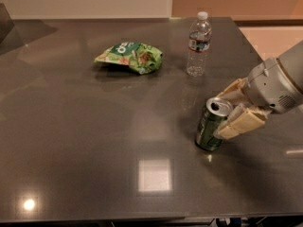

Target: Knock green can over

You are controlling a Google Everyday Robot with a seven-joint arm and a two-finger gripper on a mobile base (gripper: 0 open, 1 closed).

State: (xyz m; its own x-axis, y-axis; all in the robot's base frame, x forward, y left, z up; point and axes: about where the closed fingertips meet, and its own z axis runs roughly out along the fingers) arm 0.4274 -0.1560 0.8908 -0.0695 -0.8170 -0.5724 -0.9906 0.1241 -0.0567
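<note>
Gripper [219, 117] low over worktop [94, 150], jaws apart. Green can [209, 129] stands between them, apparently touching the nearer jaw. Bottle [198, 44] well beyond the jaws.

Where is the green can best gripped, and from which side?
Grip the green can around its mid body, coming from the picture's right: it stands almost upright with a round wall. The gripper is at that side, open, one finger behind the rim and one in front.
</note>
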